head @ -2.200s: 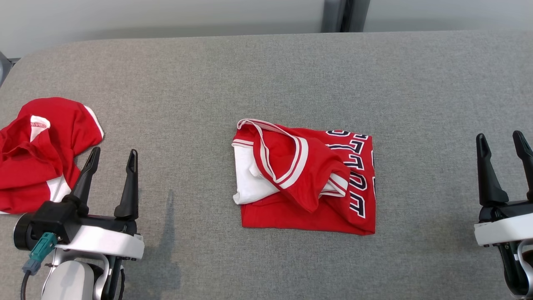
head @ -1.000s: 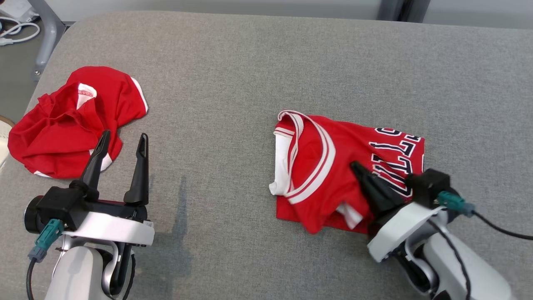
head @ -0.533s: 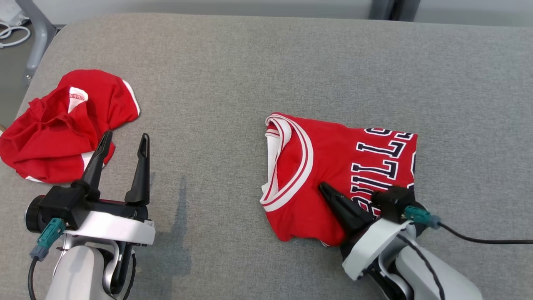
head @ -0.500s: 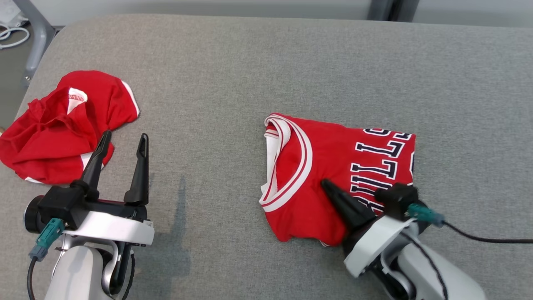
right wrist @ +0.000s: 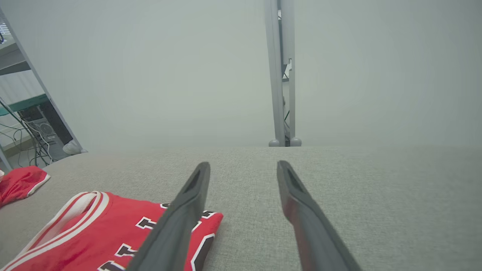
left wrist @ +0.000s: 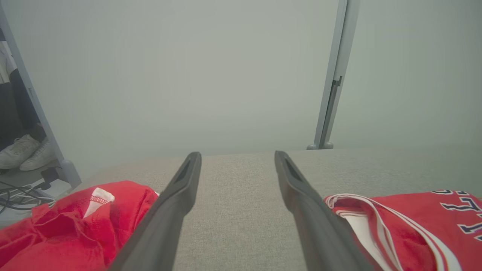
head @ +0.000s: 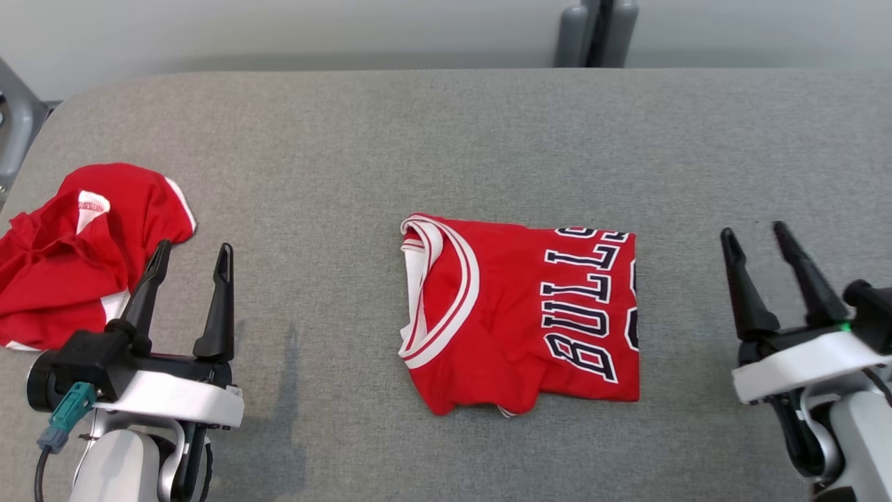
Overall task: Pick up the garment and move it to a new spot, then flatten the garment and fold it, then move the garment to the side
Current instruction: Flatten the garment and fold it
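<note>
A red jersey with white trim and dark lettering, the garment, lies folded into a rough square at the middle of the grey table. Its collar faces left. The left wrist view shows the garment at lower right, the right wrist view shows the garment at lower left. My left gripper stands open at the lower left, nothing between its fingers. My right gripper stands open at the lower right, well clear of the garment's right edge and empty.
A second red garment lies crumpled at the table's left edge, just left of my left gripper. A grey post stands behind the table. Bare table surface lies between the folded jersey and each gripper.
My right gripper let go of the jersey, opened and drew back to the lower right. The jersey now lies flatter, its lettered panel smoothed over. The camera has shifted too.
</note>
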Available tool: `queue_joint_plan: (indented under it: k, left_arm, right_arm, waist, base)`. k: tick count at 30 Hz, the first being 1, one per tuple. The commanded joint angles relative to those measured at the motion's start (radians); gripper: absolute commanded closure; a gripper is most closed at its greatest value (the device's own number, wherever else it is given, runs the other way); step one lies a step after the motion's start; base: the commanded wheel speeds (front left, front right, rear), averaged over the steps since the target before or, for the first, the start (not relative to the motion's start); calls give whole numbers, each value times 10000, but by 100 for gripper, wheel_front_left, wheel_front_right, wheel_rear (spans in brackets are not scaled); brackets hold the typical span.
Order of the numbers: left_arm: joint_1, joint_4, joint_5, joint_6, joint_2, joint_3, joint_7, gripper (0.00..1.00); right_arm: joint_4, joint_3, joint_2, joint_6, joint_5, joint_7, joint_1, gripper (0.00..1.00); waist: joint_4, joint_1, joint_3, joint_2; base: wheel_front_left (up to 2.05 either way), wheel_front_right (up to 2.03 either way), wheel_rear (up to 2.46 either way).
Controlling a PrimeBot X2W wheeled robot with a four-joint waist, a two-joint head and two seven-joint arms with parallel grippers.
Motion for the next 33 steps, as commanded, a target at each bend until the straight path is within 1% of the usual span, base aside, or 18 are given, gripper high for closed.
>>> queue_joint_plan:
  k: [1,5,10,22,28,33]
  left_arm:
    - [53,-22,11,11,85,38,-28,0]
    - [247,-78,83,11,120,12,-28,0]
    - [556,-68,130,19,202,55,-28,0]
    - [1460,-48,247,130,376,-44,75,0]
    - [1697,-256,183,171,436,-107,236,0]
    - [1778,-434,119,232,464,-139,350,0]
  right_arm:
    - [-47,-50,-4,1,-22,-55,104,0]
    - [-265,-790,35,1,-375,9,607,0]
    - [-605,-1226,124,1,-624,265,1297,0]
    - [-1504,-1652,329,1,-942,875,2575,0]
    - [-1981,-1887,450,1,-1058,1110,3015,0]
    - [-2235,-1975,545,1,-1090,1239,3086,0]
  waist:
    - [-73,0,-77,0]
    - [-204,0,-349,0]
    - [-335,0,-823,0]
    - [-402,0,-1711,0]
    - [-407,0,-1824,0]
    - [-425,0,-1829,0]
  base:
    - [0,0,0]
    - [0,0,0]
    - [0,0,0]
    - [0,0,0]
    - [0,0,0]
    - [0,0,0]
